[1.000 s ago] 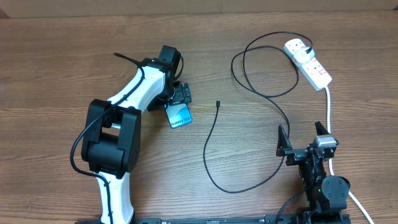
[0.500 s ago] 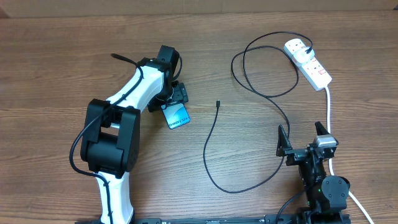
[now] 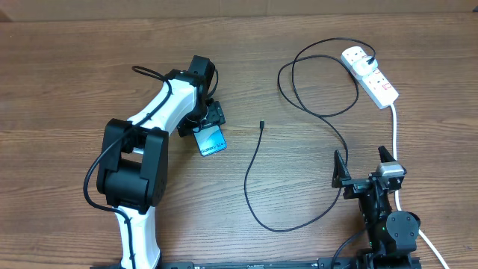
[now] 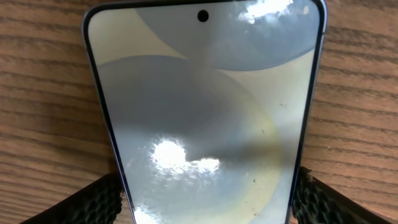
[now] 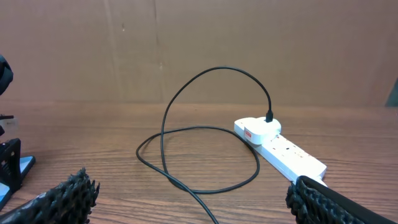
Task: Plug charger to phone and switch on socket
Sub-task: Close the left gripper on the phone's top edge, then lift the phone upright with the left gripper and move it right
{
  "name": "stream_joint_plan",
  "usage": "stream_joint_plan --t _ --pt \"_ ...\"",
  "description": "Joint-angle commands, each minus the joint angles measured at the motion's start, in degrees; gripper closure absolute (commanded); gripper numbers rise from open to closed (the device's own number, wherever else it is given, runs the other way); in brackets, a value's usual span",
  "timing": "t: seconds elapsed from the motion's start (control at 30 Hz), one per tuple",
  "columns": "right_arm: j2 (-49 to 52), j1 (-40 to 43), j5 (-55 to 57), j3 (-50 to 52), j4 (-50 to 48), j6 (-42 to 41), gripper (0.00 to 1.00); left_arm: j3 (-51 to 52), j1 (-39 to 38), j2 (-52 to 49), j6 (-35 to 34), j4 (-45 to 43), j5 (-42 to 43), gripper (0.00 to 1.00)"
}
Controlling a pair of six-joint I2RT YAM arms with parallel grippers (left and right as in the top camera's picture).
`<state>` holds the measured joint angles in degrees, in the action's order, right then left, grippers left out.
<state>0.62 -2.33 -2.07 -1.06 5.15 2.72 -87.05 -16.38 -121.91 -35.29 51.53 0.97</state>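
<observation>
The phone (image 3: 212,141), with its blue screen up, lies on the table at the left gripper (image 3: 213,123). In the left wrist view the phone (image 4: 205,106) fills the frame and the gripper (image 4: 205,202) has its black pads against both long edges, closing on it. The charger cable (image 3: 254,168) loops across the table. Its connector tip (image 3: 262,124) lies free to the right of the phone, and its plug (image 3: 370,58) sits in the white socket (image 3: 371,76). The right gripper (image 3: 362,161) is open and empty near the front edge, below the socket (image 5: 280,146).
The socket's thick white cord (image 3: 394,127) runs down past the right gripper to the front edge. The cable loops (image 5: 186,130) lie to the left of the socket. A brown wall stands behind the table.
The left gripper and the phone have shifted a little to the left together. The right arm, the cable and the socket have not moved.
</observation>
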Motion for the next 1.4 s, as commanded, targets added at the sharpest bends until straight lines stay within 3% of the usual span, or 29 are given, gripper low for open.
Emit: stream_joint_plan --t 0.0,1.07,1.37 --pt "-0.39 0.04 0.52 0.57 -0.33 -0.35 0.0 1.51 0.22 -2.49 -3.06 0.92 1.6 0.19" --pt "-0.39 0.04 0.52 0.57 -0.33 -0.35 0.0 1.05 0.24 -2.47 -3.52 1.2 3.61 0.27" --pt "-0.39 0.04 0.52 0.57 -0.33 -0.35 0.0 -5.14 0.24 -2.45 -3.52 7.72 3.65 0.27"
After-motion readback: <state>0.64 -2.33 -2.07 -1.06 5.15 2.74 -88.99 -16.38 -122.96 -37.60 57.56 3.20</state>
